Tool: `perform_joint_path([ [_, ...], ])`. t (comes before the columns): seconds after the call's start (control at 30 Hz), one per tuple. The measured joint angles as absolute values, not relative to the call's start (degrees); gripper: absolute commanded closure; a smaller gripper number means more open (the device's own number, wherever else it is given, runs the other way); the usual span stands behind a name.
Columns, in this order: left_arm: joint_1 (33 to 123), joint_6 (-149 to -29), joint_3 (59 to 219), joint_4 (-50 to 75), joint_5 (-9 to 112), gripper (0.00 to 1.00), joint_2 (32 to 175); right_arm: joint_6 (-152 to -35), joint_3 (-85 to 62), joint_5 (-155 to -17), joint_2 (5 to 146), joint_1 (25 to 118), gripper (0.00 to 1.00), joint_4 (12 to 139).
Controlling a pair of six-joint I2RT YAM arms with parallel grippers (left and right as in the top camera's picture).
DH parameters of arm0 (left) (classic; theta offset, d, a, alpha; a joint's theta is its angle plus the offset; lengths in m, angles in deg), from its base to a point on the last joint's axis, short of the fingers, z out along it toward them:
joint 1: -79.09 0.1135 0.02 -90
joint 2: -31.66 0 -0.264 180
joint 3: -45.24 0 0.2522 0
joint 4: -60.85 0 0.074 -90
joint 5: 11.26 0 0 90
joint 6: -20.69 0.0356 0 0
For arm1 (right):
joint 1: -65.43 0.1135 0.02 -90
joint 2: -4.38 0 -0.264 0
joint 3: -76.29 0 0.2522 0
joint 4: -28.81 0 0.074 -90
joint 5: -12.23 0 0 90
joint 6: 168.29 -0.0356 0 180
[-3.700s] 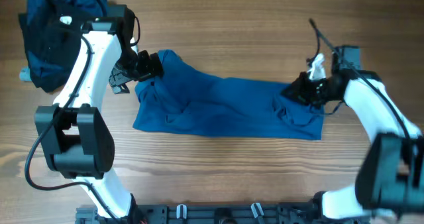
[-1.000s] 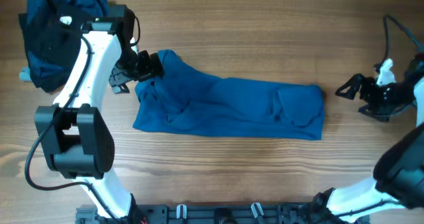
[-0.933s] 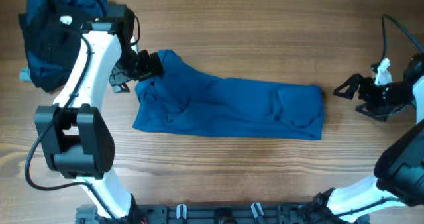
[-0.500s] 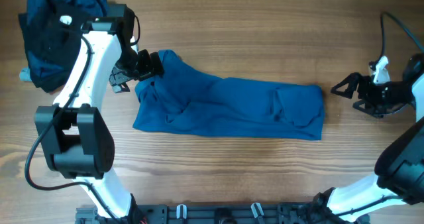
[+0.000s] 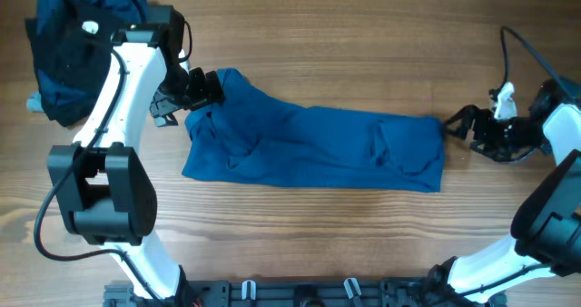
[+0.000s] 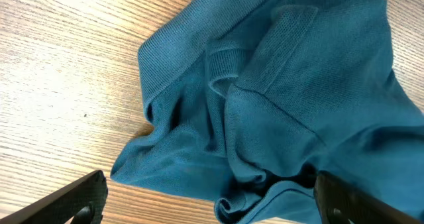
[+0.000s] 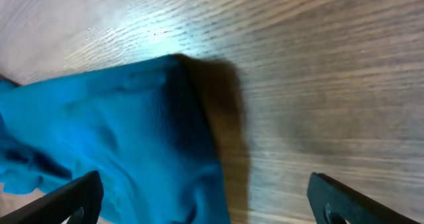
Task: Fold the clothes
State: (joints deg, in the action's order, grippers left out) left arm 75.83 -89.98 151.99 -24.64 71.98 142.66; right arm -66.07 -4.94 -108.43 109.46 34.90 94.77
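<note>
The clothes, a medium-blue polo shirt point(image 5: 309, 148), lie stretched and rumpled across the middle of the wooden table. My left gripper point(image 5: 209, 91) hovers open over the shirt's upper left end. The left wrist view shows the collar and ribbed placket point(image 6: 265, 58) bunched in folds, and the left gripper point(image 6: 215, 209) has its black fingertips point(image 6: 76, 197) wide apart with nothing between them. My right gripper point(image 5: 461, 131) stands open just right of the shirt's right edge. In the right wrist view that blue edge point(image 7: 112, 138) lies under the open right gripper point(image 7: 212, 209), partly on bare wood.
A heap of dark garments point(image 5: 77, 48) with a white neck label point(image 5: 91, 27) sits at the back left corner, with a pale grey-blue scrap point(image 5: 34, 100) beside it. A black rail point(image 5: 300, 293) runs along the front edge. A cable point(image 5: 522, 53) arcs above the right arm.
The right gripper let go of the shirt's right end, drew off to the right, and has now slid back left to the shirt's edge. The left arm and the shirt have stayed still.
</note>
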Motion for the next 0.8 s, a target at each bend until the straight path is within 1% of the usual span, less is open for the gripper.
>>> perform_joint_path([
  [0.17,75.83,-89.98,151.99,-24.61,71.98,0.00,142.66,-66.50,-4.78,-108.43,109.46,34.90,0.01,93.81],
  [0.43,75.83,-89.98,151.99,-24.37,71.98,0.00,142.66,-67.60,1.40,-108.84,109.50,34.90,0.01,87.82],
  [0.6,75.83,-89.98,151.99,-24.11,71.98,0.00,142.66,-67.97,4.40,-111.92,108.85,35.04,0.00,82.90],
  [0.8,75.83,-89.98,151.99,-23.74,71.98,0.00,142.66,-68.23,7.81,-114.55,107.17,37.94,0.01,80.08],
])
